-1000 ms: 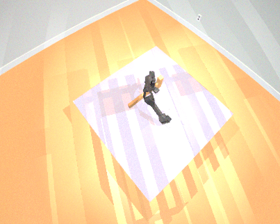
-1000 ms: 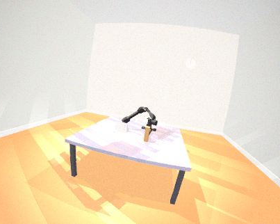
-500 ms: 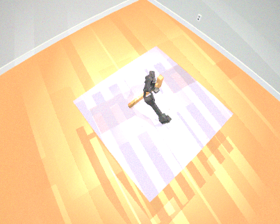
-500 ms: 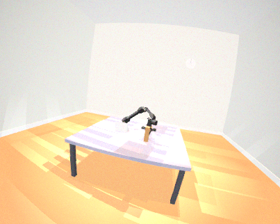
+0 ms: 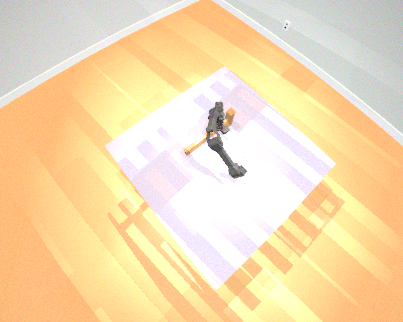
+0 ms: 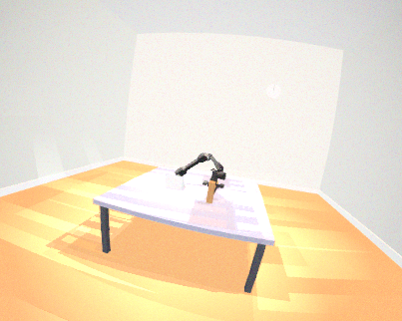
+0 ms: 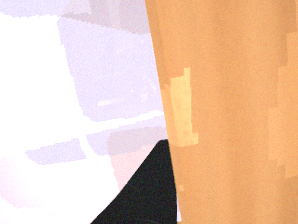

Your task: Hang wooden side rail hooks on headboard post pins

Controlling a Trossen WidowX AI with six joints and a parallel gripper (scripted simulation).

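Observation:
The wooden side rail (image 5: 196, 146) (image 7: 230, 110) runs from its far end at the lower left, under the arm, toward the headboard post in the top view. The headboard post (image 5: 230, 116) (image 6: 210, 192) stands upright on the table. My gripper (image 5: 220, 131) is shut on the rail close to the post; in the wrist view one black finger lies against the rail's left edge and the rail fills the right side. The rail's far end looks low, at or near the table. The hooks, the pins and the slot are hidden or too small to make out.
The arm's base (image 5: 237, 171) (image 6: 181, 171) stands on the white table (image 5: 217, 240) (image 6: 152, 211), to the side of the rail. The arm arches over the rail beside the post.

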